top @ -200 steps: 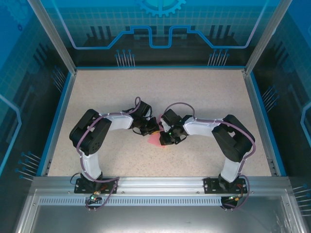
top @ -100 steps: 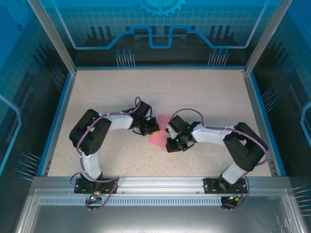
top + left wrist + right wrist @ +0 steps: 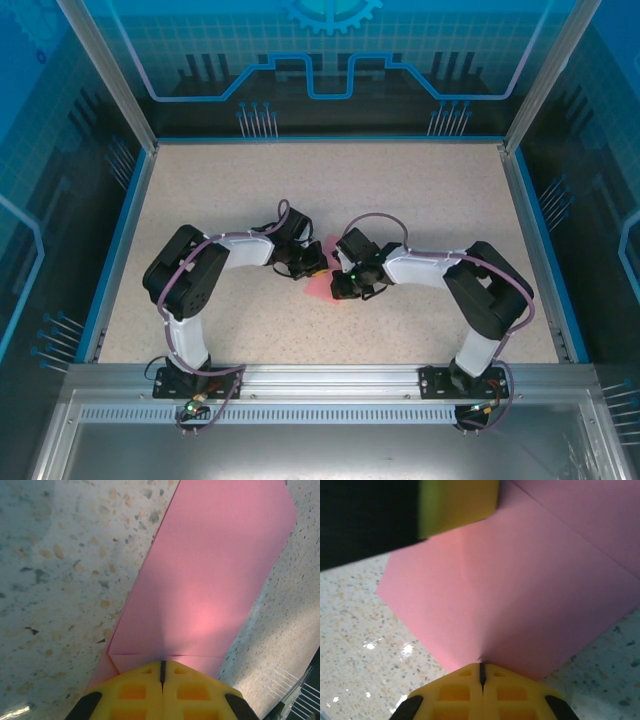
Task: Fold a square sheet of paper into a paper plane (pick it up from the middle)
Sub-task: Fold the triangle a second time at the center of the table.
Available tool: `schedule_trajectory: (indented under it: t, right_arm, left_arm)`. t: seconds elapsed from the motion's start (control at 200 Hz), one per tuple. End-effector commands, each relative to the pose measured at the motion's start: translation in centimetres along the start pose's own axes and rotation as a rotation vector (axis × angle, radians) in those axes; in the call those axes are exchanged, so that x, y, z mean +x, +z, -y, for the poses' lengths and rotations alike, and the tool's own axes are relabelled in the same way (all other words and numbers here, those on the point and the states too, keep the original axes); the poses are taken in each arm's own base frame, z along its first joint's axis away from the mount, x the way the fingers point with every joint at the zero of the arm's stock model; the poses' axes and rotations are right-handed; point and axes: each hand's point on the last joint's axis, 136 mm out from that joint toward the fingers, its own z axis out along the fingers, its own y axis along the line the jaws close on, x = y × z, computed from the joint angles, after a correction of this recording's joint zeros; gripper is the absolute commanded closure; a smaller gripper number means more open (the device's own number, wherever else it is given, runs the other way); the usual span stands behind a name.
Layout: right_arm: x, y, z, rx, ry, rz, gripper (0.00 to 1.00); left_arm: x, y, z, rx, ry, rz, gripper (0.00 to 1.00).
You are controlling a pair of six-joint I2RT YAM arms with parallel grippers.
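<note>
At the bottom of the left wrist frame, our left gripper (image 3: 162,666) has its yellow fingers pressed together, pinching the near edge of the pink sheet of paper (image 3: 205,580), which stretches to the upper right over the speckled table (image 3: 60,580). Our right gripper (image 3: 481,667) is likewise closed on the sheet's edge. From overhead, the sheet lies mid-frame between both grippers
</note>
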Motion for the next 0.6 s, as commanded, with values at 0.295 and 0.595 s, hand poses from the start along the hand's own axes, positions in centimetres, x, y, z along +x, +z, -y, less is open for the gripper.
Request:
schedule_trajectory:
  t: [0.295, 0.595]
  right_arm:
    - [2.1, 1.0, 2.3, 0.097, 0.026, -0.065, 1.00]
    - [2.4, 1.2, 2.5, 0.101, 0.034, -0.078, 1.00]
  left_arm:
    - [1.9, -1.3, 2.8, 0.070, 0.135, -0.027, 1.00]
    - [4.7, -0.4, 1.5, 0.025, 0.099, -0.056, 1.00]
